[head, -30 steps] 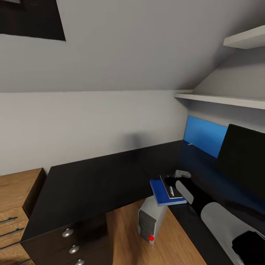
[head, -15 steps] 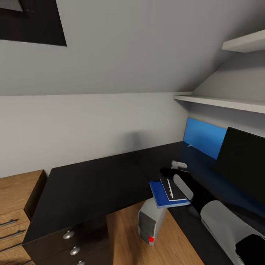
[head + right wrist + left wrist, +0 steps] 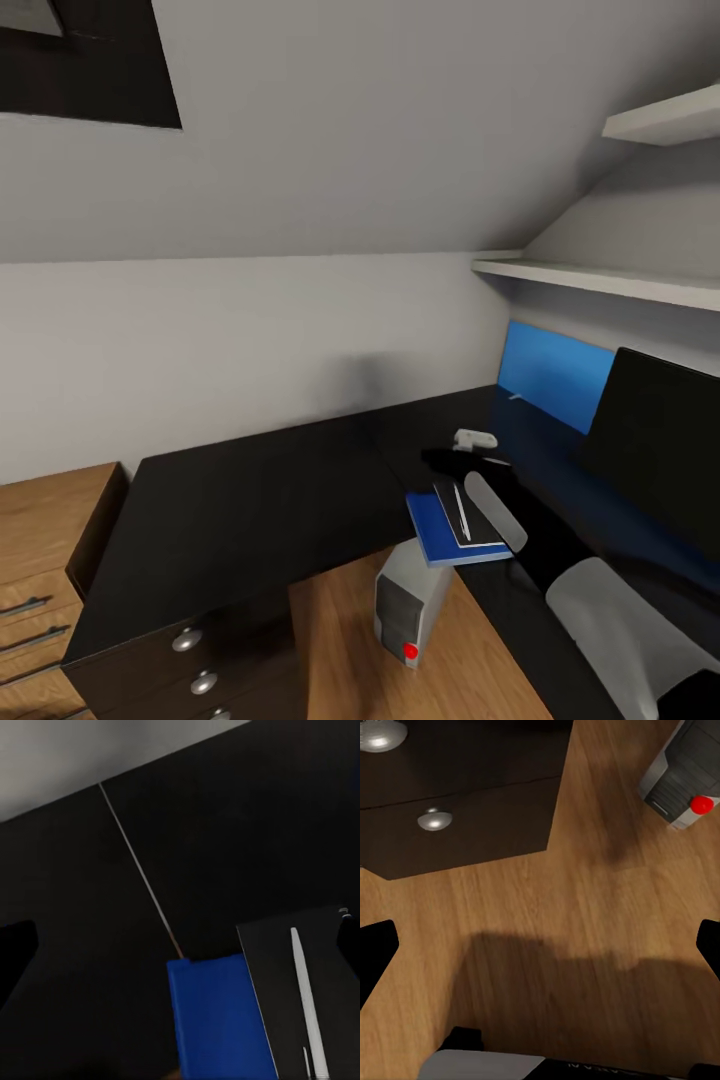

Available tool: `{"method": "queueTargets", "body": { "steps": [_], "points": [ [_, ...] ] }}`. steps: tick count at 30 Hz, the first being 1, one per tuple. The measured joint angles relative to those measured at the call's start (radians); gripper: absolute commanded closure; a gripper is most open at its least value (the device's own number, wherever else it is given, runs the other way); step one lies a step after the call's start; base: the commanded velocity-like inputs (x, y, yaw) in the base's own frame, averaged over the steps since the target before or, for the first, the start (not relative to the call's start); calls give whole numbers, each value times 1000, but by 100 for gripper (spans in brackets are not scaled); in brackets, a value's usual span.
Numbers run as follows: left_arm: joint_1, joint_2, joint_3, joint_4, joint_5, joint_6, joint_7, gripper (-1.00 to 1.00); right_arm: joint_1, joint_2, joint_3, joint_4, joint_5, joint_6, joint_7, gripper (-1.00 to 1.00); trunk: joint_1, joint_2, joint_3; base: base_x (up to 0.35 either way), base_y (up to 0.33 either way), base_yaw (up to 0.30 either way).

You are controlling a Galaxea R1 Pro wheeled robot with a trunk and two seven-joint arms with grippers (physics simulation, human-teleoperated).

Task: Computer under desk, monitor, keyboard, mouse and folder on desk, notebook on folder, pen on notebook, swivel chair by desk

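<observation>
On the black desk (image 3: pixel 260 500) near its inner corner lies the blue folder (image 3: pixel 428 530), with the dark-looking notebook (image 3: pixel 482 527) on it and the thin pen (image 3: pixel 461 510) on the notebook. My right gripper (image 3: pixel 440 462) hovers just beyond the stack, toward the wall. In the right wrist view it is open (image 3: pixel 180 945) over the desk top, with the folder (image 3: pixel 221 1020), notebook (image 3: pixel 266 975) and pen (image 3: pixel 307 997) below. The computer (image 3: pixel 408 605) stands on the floor under the desk edge. The monitor (image 3: pixel 660 440) stands at the right. My left gripper (image 3: pixel 540 952) is open above the floor, near the computer (image 3: pixel 682 772).
A black drawer unit (image 3: pixel 190 655) with silver knobs (image 3: pixel 433 820) sits under the desk's left end, beside a low wooden chest of drawers. White wall shelves (image 3: pixel 600 275) hang over the right side. A blue panel (image 3: pixel 555 372) stands behind the desk. Light wood floor (image 3: pixel 555 945) lies between drawers and computer.
My right gripper has drawn back from over the notebook toward the wall, uncovering more of the pen. The view has shifted slightly. The stack has not moved.
</observation>
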Motion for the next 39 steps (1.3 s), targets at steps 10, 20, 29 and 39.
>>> {"method": "queueTargets", "body": {
  "steps": [10,20,29,39],
  "points": [
    [0,1,2,4,3,0,1,-100,12,5,29,-8,4,3,1,-100,1,0,0,-300,0,0],
    [0,1,2,4,3,0,1,-100,13,5,34,-8,6,3,-1,-100,1,0,0,-339,0,0],
    [0,1,2,13,2,0,1,-100,13,10,39,-6,8,0,-14,-100,1,0,0,-339,-2,0],
    [0,0,2,17,-2,-2,3,-100,15,50,204,-4,99,-30,-15,-100,0,0,0,-139,-27,0]
  ]
}}
